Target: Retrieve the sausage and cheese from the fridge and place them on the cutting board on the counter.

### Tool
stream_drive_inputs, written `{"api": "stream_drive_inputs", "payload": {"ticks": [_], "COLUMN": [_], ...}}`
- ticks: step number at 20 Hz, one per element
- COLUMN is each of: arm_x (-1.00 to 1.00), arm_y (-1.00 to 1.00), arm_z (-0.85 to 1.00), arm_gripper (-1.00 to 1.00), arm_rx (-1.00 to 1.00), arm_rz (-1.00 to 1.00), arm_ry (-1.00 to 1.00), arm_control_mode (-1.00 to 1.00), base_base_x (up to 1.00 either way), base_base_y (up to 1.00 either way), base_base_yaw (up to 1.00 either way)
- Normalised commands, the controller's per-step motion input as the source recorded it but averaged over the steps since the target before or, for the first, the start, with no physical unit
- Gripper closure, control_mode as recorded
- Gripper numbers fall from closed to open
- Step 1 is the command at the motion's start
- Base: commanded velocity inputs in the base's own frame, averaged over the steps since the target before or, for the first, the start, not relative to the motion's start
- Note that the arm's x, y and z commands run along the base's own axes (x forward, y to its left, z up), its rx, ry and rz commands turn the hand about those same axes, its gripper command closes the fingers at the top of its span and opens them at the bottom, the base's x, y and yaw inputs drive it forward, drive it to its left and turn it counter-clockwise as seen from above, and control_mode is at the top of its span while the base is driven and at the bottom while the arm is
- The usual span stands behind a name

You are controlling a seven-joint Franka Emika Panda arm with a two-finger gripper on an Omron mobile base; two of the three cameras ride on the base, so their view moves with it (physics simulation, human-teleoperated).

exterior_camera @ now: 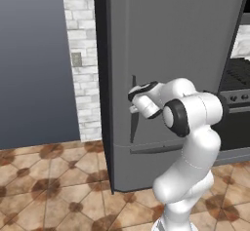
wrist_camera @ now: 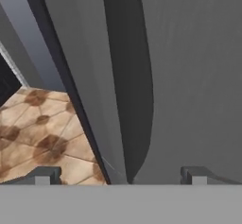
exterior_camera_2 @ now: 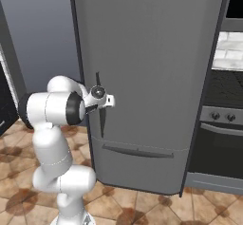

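The fridge (exterior_camera: 180, 54) is seen with its dark grey door shut, standing on the tiled floor (exterior_camera: 49, 186) between a white brick wall (exterior_camera: 83, 54) and an oven (exterior_camera_2: 218, 138). The pincer (exterior_camera: 132, 101) is held released, jaws spread wide, right at the long vertical door handle (exterior_camera_2: 100, 110), which in the hand view lies between the two fingertips (wrist_camera: 42, 176); contact with the handle cannot be told.

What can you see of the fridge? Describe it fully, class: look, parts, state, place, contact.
The fridge is a tall, dark grey, smooth cabinet standing on the tiled floor, beside a white brick wall. Its door is shut, with a long vertical handle near its left edge and a drawer front below. The open gripper is right in front of the handle; contact cannot be told.
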Motion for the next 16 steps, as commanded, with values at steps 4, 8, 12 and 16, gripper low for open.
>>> {"api": "stream_drive_inputs", "payload": {"ticks": [4, 8, 12, 16], "arm_x": [0.31, 0.4, 0.42, 0.31], "arm_y": [0.01, 0.05, 0.03, 0.12], "arm_z": [-0.08, -0.02, 0.0, -0.01], "arm_gripper": [-1.0, -1.0, -1.0, -1.0], "arm_rx": [0.0, 0.0, 0.0, 0.01], "arm_rz": [-0.08, -0.15, -0.16, -0.13], "arm_ry": [-0.01, 0.0, 0.0, 0.0], "arm_control_mode": [-1.0, -1.0, -1.0, -1.0], "base_base_x": [0.0, 0.0, 0.0, 0.0], "base_base_y": [0.0, 0.0, 0.0, 0.0], "base_base_yaw": [0.0, 0.0, 0.0, 0.0]}}
